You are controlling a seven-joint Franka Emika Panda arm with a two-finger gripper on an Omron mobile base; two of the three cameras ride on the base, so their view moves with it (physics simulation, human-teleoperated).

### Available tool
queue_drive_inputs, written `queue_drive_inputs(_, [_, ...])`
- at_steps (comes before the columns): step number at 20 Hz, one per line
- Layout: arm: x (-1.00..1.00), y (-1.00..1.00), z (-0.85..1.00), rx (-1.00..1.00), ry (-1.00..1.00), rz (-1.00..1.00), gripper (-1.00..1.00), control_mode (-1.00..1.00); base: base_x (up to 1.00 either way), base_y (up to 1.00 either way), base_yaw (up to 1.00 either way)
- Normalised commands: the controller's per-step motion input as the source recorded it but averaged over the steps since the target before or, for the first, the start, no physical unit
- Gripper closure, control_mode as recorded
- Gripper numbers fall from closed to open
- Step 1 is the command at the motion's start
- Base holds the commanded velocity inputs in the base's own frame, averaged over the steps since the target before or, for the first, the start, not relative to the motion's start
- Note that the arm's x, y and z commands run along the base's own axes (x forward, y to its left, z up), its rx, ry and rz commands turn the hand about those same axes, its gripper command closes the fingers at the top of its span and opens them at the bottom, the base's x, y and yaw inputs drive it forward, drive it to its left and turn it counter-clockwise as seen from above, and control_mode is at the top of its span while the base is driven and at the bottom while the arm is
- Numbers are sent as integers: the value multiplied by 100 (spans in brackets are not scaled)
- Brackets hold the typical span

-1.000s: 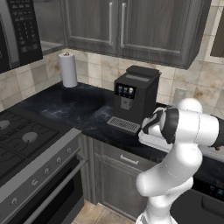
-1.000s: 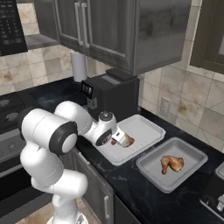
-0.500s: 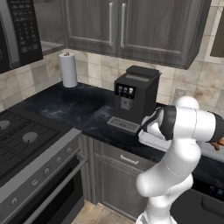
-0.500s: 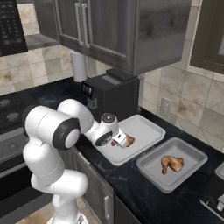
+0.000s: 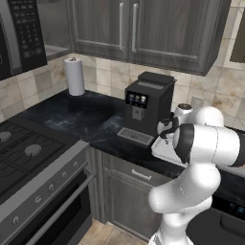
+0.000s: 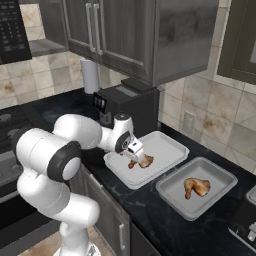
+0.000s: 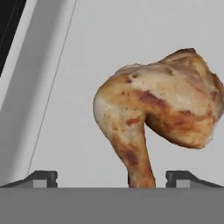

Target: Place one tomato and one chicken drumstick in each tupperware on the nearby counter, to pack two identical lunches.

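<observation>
Two pale tupperware trays sit side by side on the black counter (image 6: 150, 212). The left tupperware (image 6: 165, 145) holds a golden-brown chicken drumstick (image 6: 143, 161), and my gripper (image 6: 135, 157) hangs directly over it. In the hand view the drumstick (image 7: 162, 109) lies on the tray floor (image 7: 87, 52), its narrow bone end pointing down between my two fingertips (image 7: 41, 177), which stand wide apart. The gripper (image 7: 111, 177) is open and grips nothing. The right tupperware (image 6: 220, 175) holds a second drumstick (image 6: 196, 186). No tomato is in view.
A black coffee machine (image 6: 127, 102) with a slotted drip tray (image 5: 136, 136) stands just left of the trays. A paper towel roll (image 5: 74, 76) is at the back wall and the stove (image 5: 28, 153) lies far left. Cabinets hang overhead.
The gripper has stayed over the drumstick in the left tray with only a slight shift of the arm. The drumstick has not moved.
</observation>
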Motion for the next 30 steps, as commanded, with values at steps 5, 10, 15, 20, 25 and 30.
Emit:
queue_drive_inputs(5, [0, 0, 44, 0, 18, 0, -100, -100, 0, 0, 0])
queue_drive_inputs(10, [-51, -7, 37, 0, 3, 0, -100, -100, 0, 0, 0])
queue_drive_inputs(15, [-100, 0, 0, 0, -21, 0, -100, -100, 0, 0, 0])
queue_drive_inputs(20, [-98, 7, 11, 0, -23, 1, -100, -100, 0, 0, 0])
queue_drive_inputs(25, [-77, 14, 50, -3, -16, 7, -100, -100, 0, 0, 0])
queue_drive_inputs(30, [-61, 7, 47, -6, -6, 12, -100, -100, 0, 0, 0])
